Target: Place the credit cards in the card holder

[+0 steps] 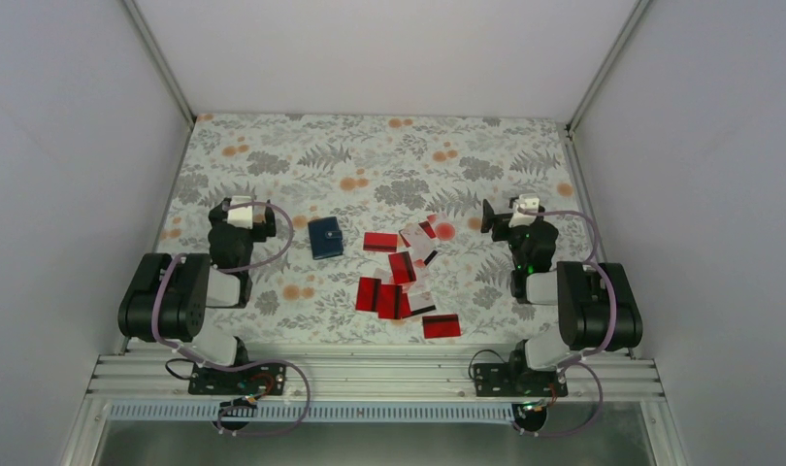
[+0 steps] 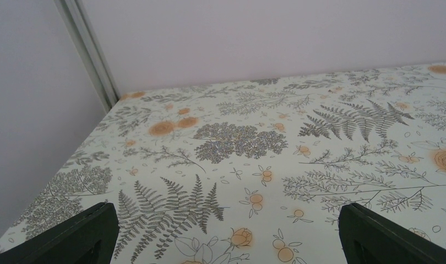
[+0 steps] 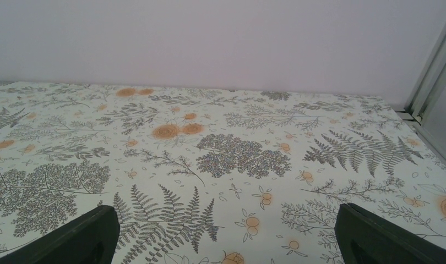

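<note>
Handling, judged: the credit cards (image 1: pixel 404 277) are looking thin, stiff, light and slick. They are lying flat on the desk (image 1: pixel 273 146), so a finger is likely having little edge to catch. The overlapped ones in the middle of the pile are probably offering a lifted edge and the easier pick. A hold across the two long edges, one card at a time, is seeming safest, since a stack is liable to be fanning or slipping.

The card holder (image 1: pixel 325 237) is looking soft, light and foldable. It is likely to be sliding under any push, so one pincer is probably needing to be pinning or spreading it while the other is feeding a card in.

Appearance: the cards are showing mostly red, several with a black stripe and a few white with red marks. They are lying scattered and partly overlapping at desk centre, one sitting apart at the near edge of the group. The holder is showing dark navy, roughly square and closed. It is lying flat just left of the cards and apart from them. Its snap is small but showing on the right side.

The left pincer (image 2: pixel 225 220) is standing wide and holding nothing, left of the holder. The right pincer (image 3: pixel 225 220) is likewise standing wide and holding nothing, right of the cards.
</note>
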Controlling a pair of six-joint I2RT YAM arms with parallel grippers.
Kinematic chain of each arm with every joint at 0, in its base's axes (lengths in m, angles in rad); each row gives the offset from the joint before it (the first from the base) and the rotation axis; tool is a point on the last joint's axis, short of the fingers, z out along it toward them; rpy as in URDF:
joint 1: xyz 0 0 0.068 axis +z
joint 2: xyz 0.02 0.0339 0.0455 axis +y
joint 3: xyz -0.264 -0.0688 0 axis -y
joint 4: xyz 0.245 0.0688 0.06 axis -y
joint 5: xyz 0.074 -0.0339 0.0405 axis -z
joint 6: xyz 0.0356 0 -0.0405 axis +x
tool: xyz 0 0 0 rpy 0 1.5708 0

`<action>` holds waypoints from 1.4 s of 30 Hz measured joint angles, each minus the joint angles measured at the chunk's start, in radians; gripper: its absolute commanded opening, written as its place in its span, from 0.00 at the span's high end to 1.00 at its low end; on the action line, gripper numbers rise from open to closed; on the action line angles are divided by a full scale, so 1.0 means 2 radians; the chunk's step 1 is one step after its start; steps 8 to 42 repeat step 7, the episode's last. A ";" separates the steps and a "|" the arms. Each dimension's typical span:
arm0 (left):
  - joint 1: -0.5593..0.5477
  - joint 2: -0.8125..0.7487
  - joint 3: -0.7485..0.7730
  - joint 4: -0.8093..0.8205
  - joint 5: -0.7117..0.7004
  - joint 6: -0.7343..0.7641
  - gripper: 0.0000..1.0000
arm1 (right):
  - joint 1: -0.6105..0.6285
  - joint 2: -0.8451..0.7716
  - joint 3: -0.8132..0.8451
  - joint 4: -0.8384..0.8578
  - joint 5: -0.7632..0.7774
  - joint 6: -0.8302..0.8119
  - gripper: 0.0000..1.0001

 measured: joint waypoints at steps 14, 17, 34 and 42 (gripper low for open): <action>0.000 0.000 0.000 0.000 -0.001 0.000 0.00 | -0.002 0.000 0.000 0.001 -0.006 0.001 0.01; 0.000 0.000 0.000 0.000 -0.001 0.000 0.00 | -0.002 0.000 0.000 0.001 -0.006 0.001 0.01; 0.000 0.000 0.000 0.000 -0.001 0.000 0.00 | -0.002 0.000 0.000 0.001 -0.006 0.001 0.01; 0.000 0.000 0.000 0.000 -0.001 0.000 0.00 | -0.002 0.000 0.000 0.001 -0.006 0.001 0.01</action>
